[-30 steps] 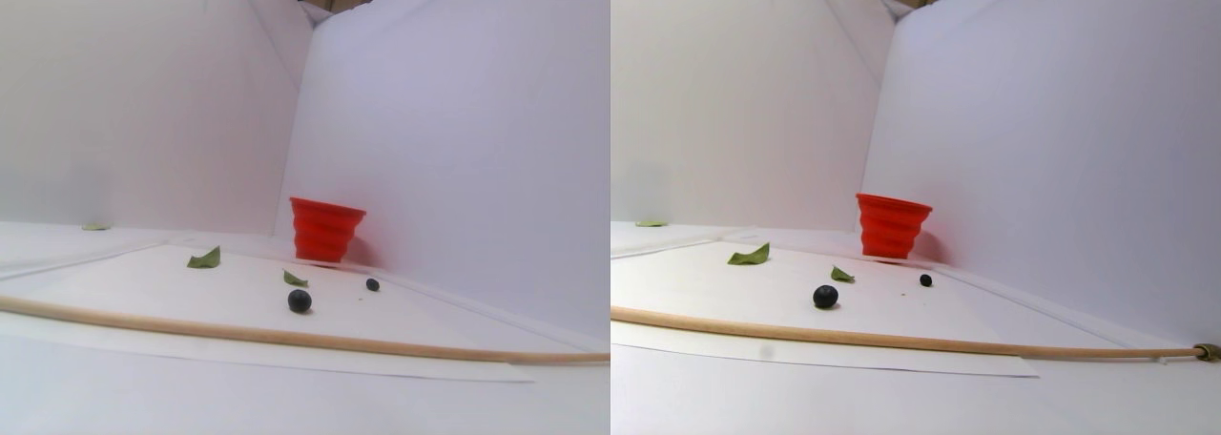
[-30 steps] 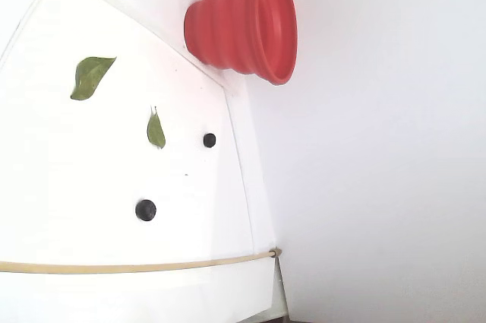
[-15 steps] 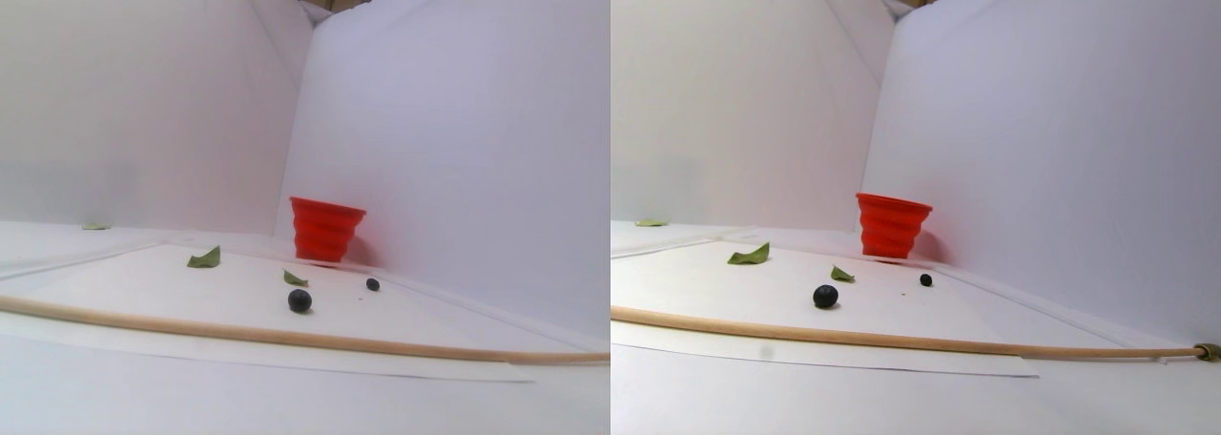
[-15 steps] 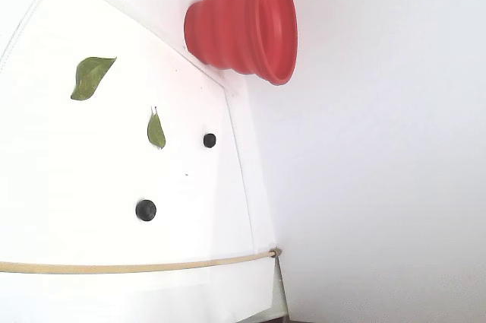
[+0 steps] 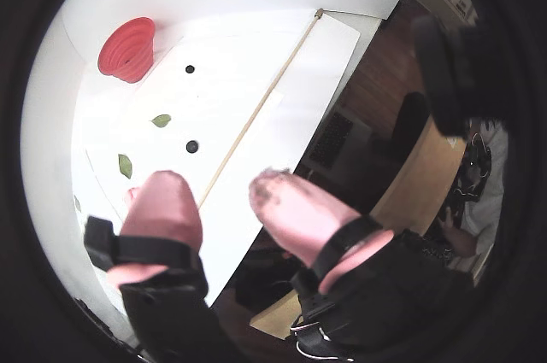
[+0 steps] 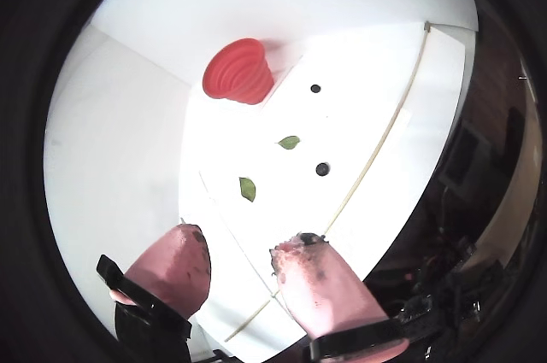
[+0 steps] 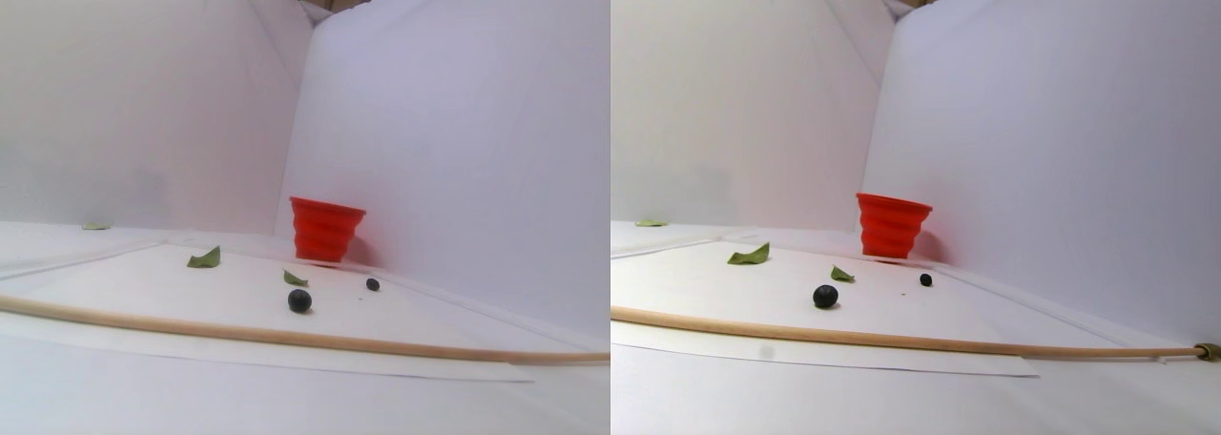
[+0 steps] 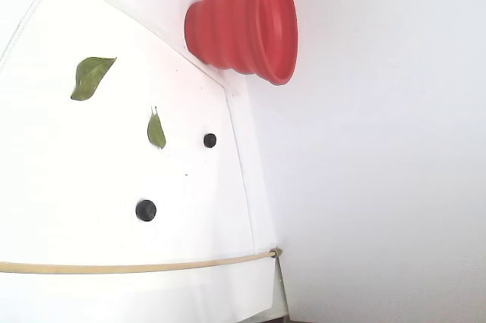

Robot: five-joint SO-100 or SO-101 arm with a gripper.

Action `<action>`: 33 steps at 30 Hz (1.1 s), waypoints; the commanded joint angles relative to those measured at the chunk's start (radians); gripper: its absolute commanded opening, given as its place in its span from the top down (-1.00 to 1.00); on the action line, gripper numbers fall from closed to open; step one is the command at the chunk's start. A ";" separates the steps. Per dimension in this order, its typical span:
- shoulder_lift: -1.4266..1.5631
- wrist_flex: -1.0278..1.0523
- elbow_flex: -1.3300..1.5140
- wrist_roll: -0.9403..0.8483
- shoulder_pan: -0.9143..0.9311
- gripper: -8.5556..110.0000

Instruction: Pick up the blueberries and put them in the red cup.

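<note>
Two blueberries lie loose on the desk (image 8: 91, 163) — the larger (image 8: 146, 210) nearer the stick (image 8: 137, 267), the smaller (image 8: 209, 140) nearer the cup (image 8: 243, 26). Claw (image 6: 239, 252) hangs spread and empty, well above. Being round, either would probably roll off if one finger touches first.

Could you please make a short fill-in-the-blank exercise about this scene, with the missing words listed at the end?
1. The number of blueberries lying on the white sheet is ____.
2. The cup standing near the wall is ____ in colour.
3. The gripper hangs above the sheet with its jaws ____ and nothing between them.
4. The long thin stick lying across the sheet is made of ____.

Missing words: two; red; open; wood
</note>
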 commanded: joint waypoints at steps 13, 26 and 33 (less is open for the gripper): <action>-0.204 -0.204 0.063 -0.173 0.031 0.61; -0.301 -0.376 0.155 -0.259 0.034 0.60; -0.371 -0.469 0.186 -0.311 0.035 0.59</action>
